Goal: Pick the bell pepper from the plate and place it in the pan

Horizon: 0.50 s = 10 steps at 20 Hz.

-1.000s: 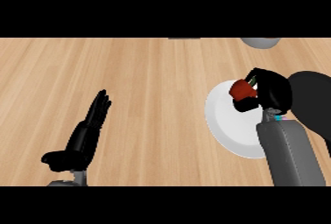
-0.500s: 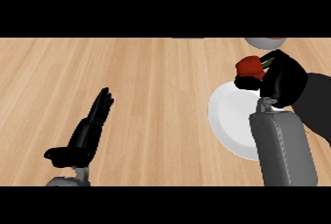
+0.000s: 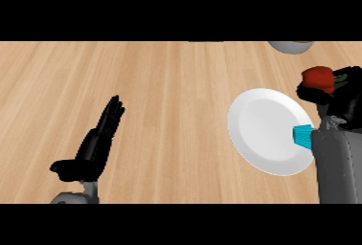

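Note:
The red bell pepper is lifted off the white plate and sits above the plate's upper right rim. My right hand is shut on it, fingers curled round its right side. The plate itself holds a cupcake in a teal wrapper. Dark shapes at the right edge merge with the hand, so I cannot tell the pan apart from it. My left hand rests open at the lower left, fingers straight and pointing away.
A grey rounded object shows partly at the top edge, right of centre. The wooden counter stretches between the two hands. My right forearm covers the plate's right rim.
My right hand has carried the pepper off the plate, upward and then toward the right edge. The left hand has stayed where it was.

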Motion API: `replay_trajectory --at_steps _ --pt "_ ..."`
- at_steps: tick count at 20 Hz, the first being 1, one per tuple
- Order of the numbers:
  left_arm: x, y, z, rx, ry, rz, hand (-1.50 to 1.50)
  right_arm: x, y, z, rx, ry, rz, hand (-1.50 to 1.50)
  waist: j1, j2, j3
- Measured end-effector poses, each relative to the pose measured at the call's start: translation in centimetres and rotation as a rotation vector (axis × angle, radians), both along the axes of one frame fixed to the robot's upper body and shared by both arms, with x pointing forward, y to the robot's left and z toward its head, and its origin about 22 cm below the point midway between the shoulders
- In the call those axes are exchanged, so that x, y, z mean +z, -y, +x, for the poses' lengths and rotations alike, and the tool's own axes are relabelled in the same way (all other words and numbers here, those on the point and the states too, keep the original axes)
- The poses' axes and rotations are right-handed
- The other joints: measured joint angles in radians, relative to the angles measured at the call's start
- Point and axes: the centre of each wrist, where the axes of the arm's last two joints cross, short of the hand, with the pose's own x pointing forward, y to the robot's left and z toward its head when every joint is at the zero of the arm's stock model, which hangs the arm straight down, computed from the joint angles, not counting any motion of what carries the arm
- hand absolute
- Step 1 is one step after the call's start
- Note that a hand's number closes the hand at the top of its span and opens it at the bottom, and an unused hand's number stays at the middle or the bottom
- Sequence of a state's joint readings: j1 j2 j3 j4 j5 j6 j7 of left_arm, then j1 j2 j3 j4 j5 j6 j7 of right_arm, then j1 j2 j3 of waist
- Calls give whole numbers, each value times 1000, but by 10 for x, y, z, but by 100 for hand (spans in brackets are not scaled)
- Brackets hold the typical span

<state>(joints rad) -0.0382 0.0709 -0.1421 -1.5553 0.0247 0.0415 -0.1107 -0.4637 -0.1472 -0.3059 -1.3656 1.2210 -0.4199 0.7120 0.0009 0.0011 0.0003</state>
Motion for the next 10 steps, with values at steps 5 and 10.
replay_trajectory --at_steps 5,10 --pt "-1 2 -1 -4 7 -2 0 -19 57 -6 -99 4 -126 150 4 2 0" --pt "3 6 -2 -15 7 -3 0 -34 110 -12 -183 75 -185 150 10 4 1"
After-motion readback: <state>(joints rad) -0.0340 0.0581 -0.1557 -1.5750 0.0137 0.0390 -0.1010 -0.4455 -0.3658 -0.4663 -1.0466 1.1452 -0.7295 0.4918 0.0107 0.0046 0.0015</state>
